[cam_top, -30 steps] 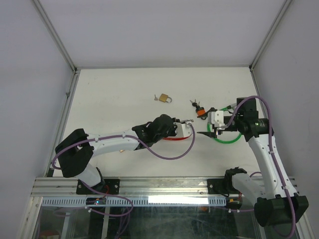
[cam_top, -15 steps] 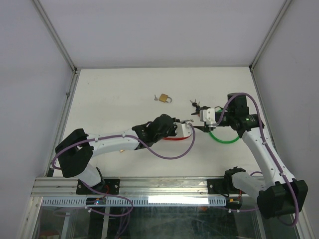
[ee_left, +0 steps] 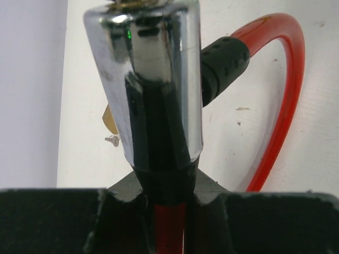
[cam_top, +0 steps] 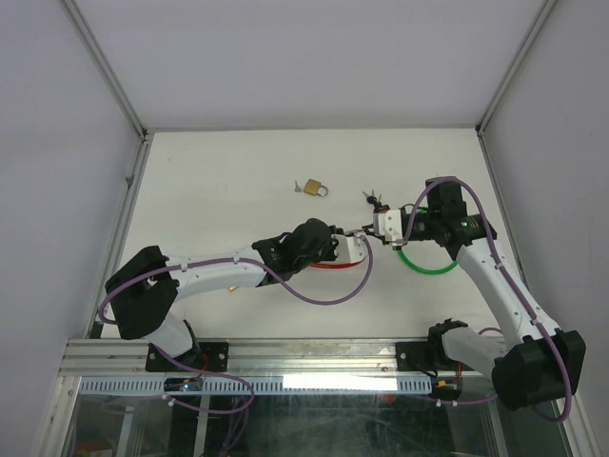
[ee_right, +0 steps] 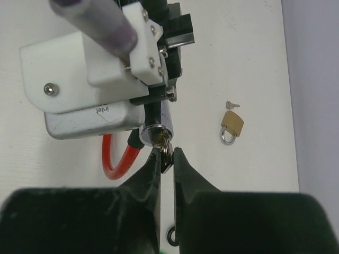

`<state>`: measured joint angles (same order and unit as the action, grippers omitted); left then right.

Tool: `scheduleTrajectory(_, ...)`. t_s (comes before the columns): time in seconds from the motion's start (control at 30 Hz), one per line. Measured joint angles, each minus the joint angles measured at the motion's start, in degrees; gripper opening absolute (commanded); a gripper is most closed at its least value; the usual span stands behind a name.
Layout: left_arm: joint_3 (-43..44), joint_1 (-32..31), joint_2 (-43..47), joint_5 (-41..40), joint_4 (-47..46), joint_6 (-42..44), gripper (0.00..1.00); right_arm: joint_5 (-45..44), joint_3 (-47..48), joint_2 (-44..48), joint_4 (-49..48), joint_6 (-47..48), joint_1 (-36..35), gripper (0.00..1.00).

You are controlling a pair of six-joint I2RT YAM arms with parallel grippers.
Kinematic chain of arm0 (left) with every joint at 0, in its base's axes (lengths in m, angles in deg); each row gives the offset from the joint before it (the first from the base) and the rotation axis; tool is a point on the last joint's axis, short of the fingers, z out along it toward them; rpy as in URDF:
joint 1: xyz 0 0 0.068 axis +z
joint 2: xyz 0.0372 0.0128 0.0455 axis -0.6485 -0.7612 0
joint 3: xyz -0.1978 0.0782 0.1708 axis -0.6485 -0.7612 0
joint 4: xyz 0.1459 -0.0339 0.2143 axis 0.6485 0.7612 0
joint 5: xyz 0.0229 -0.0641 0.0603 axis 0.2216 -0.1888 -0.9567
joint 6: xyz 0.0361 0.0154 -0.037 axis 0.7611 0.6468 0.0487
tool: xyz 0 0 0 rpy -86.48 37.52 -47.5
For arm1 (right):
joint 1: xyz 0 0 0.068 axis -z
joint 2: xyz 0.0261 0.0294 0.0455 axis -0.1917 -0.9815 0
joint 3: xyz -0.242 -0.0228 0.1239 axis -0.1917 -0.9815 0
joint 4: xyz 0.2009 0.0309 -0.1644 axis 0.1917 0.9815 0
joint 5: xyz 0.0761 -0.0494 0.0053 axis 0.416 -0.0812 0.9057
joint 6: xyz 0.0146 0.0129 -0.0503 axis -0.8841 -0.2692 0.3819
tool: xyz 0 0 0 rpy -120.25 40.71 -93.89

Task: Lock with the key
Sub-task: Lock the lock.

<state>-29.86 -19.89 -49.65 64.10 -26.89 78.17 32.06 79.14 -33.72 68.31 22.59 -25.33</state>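
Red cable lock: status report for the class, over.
Left tool shut on red cable lock. Right tool pinching key seated in the lock. Brass padlock lies apart; nothing blocking.

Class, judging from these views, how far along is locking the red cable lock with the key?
Done: left gripper holds the chrome lock cylinder; the key sits in its face. In hand: right gripper pinches that key. Remaining: turning it and letting go.

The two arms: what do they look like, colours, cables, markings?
The left arm and right arm have white links, black joints and a looping purple cable each. The right gripper has black tapered fingers. The silver camera on the left wrist reads "intel".
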Motion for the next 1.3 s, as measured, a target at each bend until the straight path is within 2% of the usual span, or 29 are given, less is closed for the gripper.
scheduleTrajectory(0.17,0.1,0.0,0.0,0.5,0.4,0.0,0.0,0.1,0.0,0.5,0.6,4.8,0.0,0.0)
scheduleTrajectory(0.47,0.9,1.0,0.0,4.9,2.4,-0.9,0.0,-0.2,-0.3,1.3,4.7,21.9,-0.1,0.0)
scheduleTrajectory(0.73,3.1,4.2,0.0,13.2,5.6,-2.2,0.0,-2.0,0.0,2.0,4.3,24.8,-0.3,0.0)
scheduleTrajectory(1.03,8.1,7.6,-0.3,23.1,10.4,-3.8,0.0,-2.1,4.4,1.9,6.4,19.0,1.0,0.0)
scheduleTrajectory(1.17,9.6,8.9,-0.5,26.0,12.4,-4.4,0.0,-1.7,7.3,0.7,7.7,9.9,1.4,0.0)
scheduleTrajectory(1.3,10.5,10.2,-0.5,28.5,14.6,-5.5,0.0,-1.0,12.0,-3.5,8.7,-4.7,1.6,0.0)
